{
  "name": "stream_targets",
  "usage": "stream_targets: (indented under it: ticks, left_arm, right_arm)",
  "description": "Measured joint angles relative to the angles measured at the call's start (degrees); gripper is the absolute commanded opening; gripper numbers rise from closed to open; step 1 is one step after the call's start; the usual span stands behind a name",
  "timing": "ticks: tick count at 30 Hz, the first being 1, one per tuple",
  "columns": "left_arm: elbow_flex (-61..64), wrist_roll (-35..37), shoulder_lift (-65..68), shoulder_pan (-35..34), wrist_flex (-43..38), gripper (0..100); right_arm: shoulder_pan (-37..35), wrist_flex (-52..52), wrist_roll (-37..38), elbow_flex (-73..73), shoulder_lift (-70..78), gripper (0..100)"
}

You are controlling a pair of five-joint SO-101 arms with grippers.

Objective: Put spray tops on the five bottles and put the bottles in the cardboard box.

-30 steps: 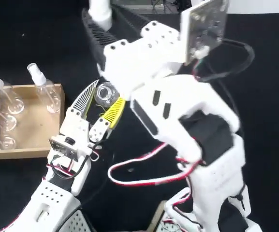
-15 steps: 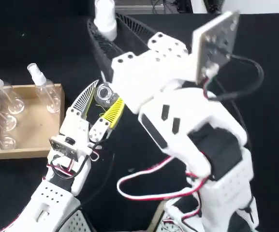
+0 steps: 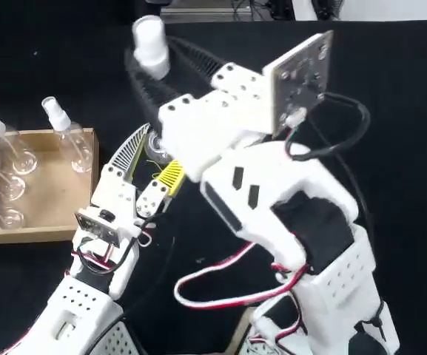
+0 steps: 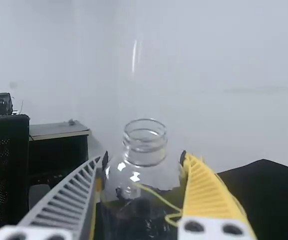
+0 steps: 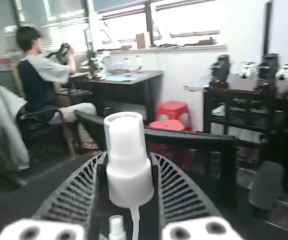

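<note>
While left gripper [image 4: 144, 159] fingers clasp the uncapped bottle [image 4: 144, 142] upright over the bench [image 3: 398, 81], right gripper [image 5: 128, 157] fingers pinch a spray top [image 5: 126, 135] above it. Four capped bottles [image 3: 69, 137] appear boxed in the cardboard box [image 3: 50, 188]; capping & boxing no. 5 remain.

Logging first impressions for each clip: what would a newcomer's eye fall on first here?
The right gripper, raised in the middle of the scene, clamps a white spray top. Close by, the left gripper holds an uncapped clear bottle. At the left of the high view, the cardboard box holds capped bottles.
</note>
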Motion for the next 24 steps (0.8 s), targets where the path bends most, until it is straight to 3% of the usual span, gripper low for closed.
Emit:
stream_targets:
  ticks: [24]
  left_arm:
    - [0.0,0.0,0.0,0.0,0.0,3]
  right_arm:
    - [-1.85,2.55,2.46,0.0,-2.73,1.1]
